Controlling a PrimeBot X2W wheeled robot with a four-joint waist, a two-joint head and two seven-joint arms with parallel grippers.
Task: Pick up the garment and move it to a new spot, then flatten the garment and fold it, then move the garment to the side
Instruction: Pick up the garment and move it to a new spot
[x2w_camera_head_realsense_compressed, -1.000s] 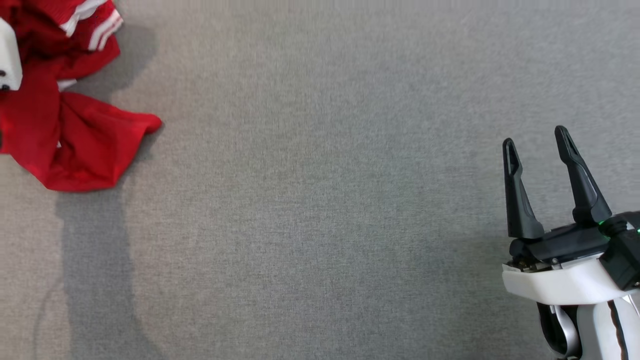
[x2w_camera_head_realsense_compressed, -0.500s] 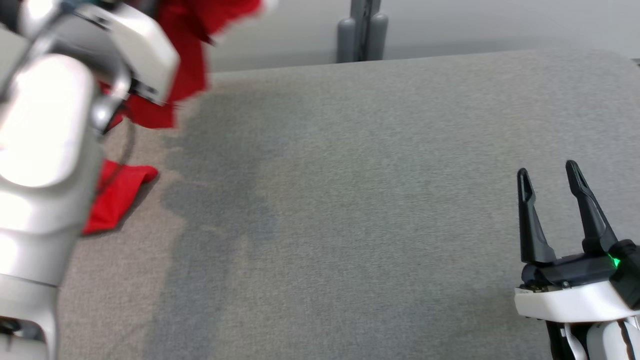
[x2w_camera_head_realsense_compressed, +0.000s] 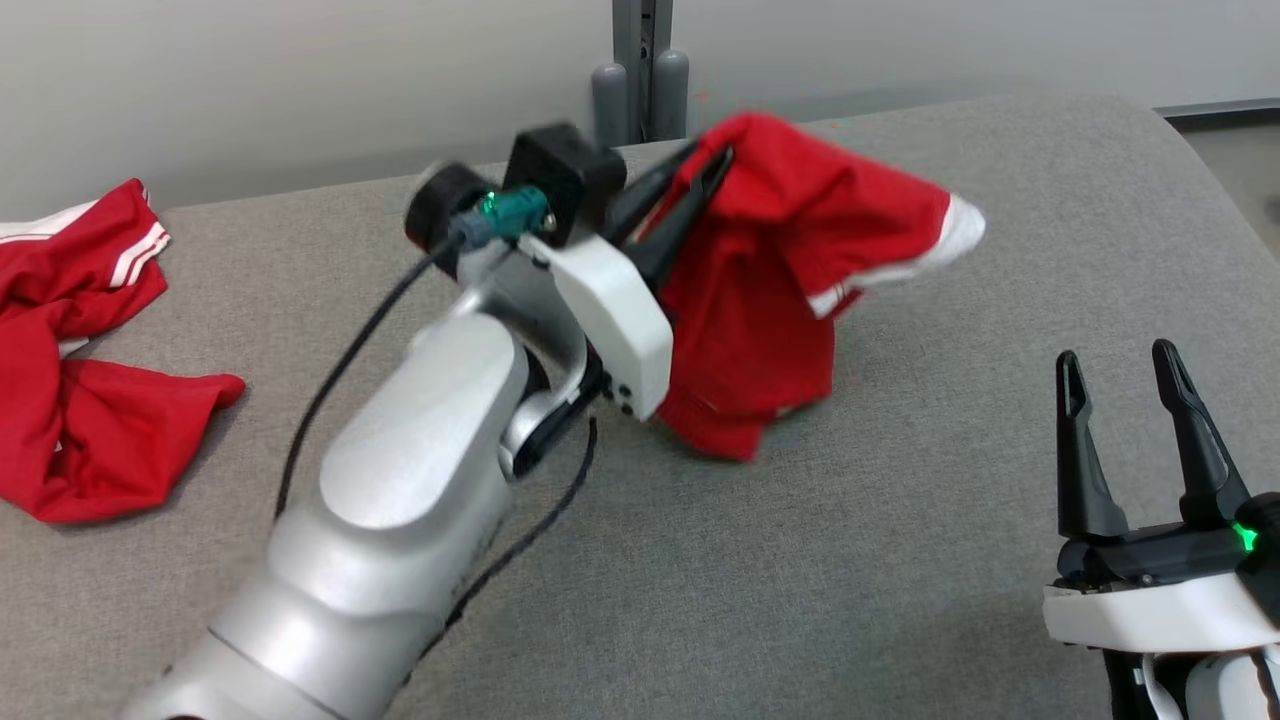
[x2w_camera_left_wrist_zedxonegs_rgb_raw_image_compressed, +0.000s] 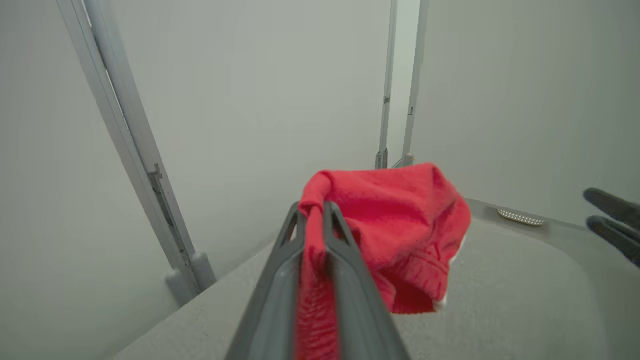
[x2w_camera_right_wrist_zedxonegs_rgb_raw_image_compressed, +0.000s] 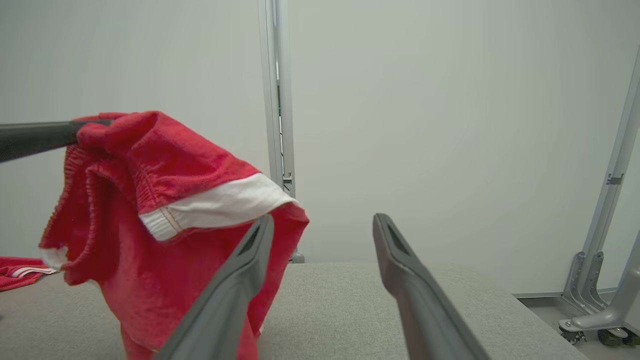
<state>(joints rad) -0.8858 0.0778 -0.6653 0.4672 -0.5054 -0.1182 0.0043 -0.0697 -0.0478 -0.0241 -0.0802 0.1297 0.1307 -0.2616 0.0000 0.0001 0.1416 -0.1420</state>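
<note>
Lifted now, garment (x2w_camera_head_realsense_compressed: 780, 290) hangs from left end effector (x2w_camera_head_realsense_compressed: 712, 157), possibly grazing surface (x2w_camera_head_realsense_compressed: 900, 520).

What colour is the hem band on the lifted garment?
White band on the red garment; best in right wrist view.

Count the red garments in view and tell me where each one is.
2. The held garment hangs from the shut left hand over the middle of the grey surface; the crumpled garment lies at its left end. That heap may hide more.
</note>
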